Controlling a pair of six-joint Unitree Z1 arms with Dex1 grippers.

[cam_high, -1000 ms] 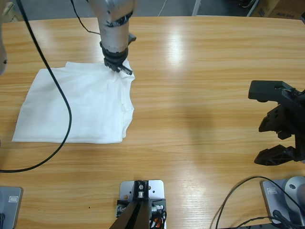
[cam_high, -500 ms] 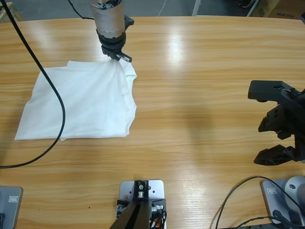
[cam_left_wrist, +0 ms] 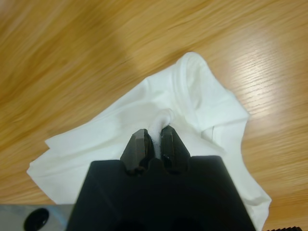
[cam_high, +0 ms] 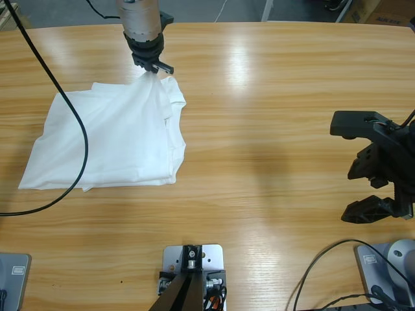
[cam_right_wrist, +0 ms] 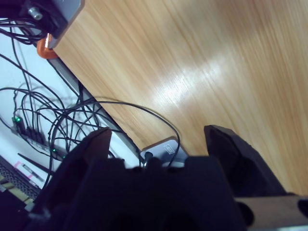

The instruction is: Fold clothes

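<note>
The left gripper (cam_left_wrist: 154, 139) pinches a fold of the plain white cotton T-shirt (cam_high: 110, 139) (folded, apparently). The right gripper (cam_high: 366, 168) hangs wide open over the long wooden table (cam_high: 272, 97).

A plain white T-shirt (cam_high: 110, 139) lies on the golden-brown, wood-grained table (cam_high: 272, 97), under black jaws.

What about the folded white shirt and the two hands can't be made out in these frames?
- White cotton T-shirt: chest lettering and neck label hidden inside the folds, all views.
- Left hand: pinched fabric's depth hidden by its black body, left wrist view.
- Right hand: cut by the high view's right edge.
</note>
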